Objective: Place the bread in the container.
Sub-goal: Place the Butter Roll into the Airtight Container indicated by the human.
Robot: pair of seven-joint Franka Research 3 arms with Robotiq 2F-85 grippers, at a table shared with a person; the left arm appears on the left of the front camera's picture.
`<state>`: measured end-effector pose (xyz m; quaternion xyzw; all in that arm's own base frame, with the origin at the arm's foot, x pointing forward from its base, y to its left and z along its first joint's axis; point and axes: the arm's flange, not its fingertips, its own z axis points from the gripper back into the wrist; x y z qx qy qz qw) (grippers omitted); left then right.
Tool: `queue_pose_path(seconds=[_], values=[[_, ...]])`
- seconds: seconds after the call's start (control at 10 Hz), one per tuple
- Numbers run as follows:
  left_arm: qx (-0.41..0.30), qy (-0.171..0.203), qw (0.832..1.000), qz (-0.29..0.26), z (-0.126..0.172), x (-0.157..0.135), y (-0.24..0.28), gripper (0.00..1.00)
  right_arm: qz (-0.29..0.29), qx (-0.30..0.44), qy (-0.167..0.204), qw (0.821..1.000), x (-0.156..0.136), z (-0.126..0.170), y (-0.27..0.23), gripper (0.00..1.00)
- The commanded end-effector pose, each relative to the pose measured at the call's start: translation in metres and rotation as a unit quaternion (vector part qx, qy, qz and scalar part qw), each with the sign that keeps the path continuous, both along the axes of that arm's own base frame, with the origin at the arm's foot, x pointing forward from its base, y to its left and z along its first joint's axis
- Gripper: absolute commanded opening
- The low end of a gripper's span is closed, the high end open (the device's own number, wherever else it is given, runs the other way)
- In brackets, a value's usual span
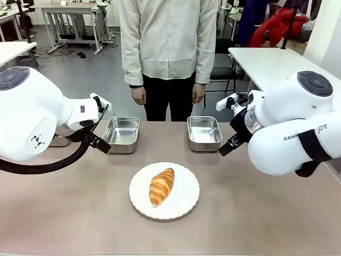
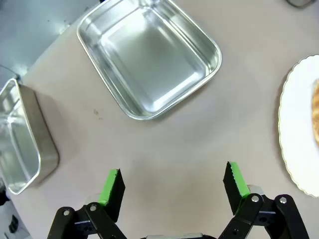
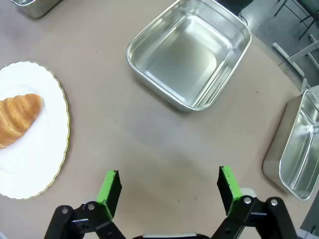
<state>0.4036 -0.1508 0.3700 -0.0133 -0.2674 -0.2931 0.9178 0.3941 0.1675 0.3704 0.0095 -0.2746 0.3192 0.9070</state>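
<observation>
Left claw (image 2: 174, 181) and right claw (image 3: 169, 184) hung wide open, empty, above our surface (image 1: 266, 213). We saw the bread (image 1: 161, 186) on the plate (image 1: 186, 205) midway between them, long axis pointing roughly at the person, with left pan (image 1: 121, 132) and right pan (image 1: 204, 131) beyond.

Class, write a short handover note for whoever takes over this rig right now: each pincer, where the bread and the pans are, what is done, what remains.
Left pincer: open, empty, above bare table near the left-hand pan.
Right pincer: open, empty, above bare table near the right-hand pan.
Bread: lying on the white plate, mid-table, on the robot's side of those two pans.
Pans: both empty. There is one outer pan on the left and another outer pan on the right.
Done: nothing; the bread is not grasped.
Left: grasp the bread, lift it and set it in a pan. Which pan is not shown.
</observation>
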Motion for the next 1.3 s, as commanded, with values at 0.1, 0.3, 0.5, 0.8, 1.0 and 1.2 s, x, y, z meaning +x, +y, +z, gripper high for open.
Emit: queue_pose_path(seconds=[0.1,0.3,0.5,0.8,1.0,1.2], values=[[0.0,0.0,1.0,0.0,0.0,0.0,0.0,1.0,0.0,0.0,0.0,1.0,0.0,0.0,0.0,1.0],[0.0,0.0,1.0,0.0,0.0,0.0,0.0,1.0,0.0,0.0,0.0,1.0,0.0,0.0,0.0,1.0],[0.0,0.0,1.0,0.0,0.0,0.0,0.0,1.0,0.0,0.0,0.0,1.0,0.0,0.0,0.0,1.0],[-0.01,-0.008,1.0,-0.011,0.05,0.009,0.019,1.0,0.003,0.013,-0.003,1.0,0.02,0.056,-0.022,1.0],[-0.022,0.001,0.999,-0.045,0.113,0.024,0.044,1.0,0.025,0.037,-0.006,0.999,0.034,0.121,-0.064,1.0],[-0.034,0.024,0.992,-0.115,0.165,0.045,0.097,1.0,0.102,0.059,0.02,0.993,0.045,0.163,-0.128,1.0]])
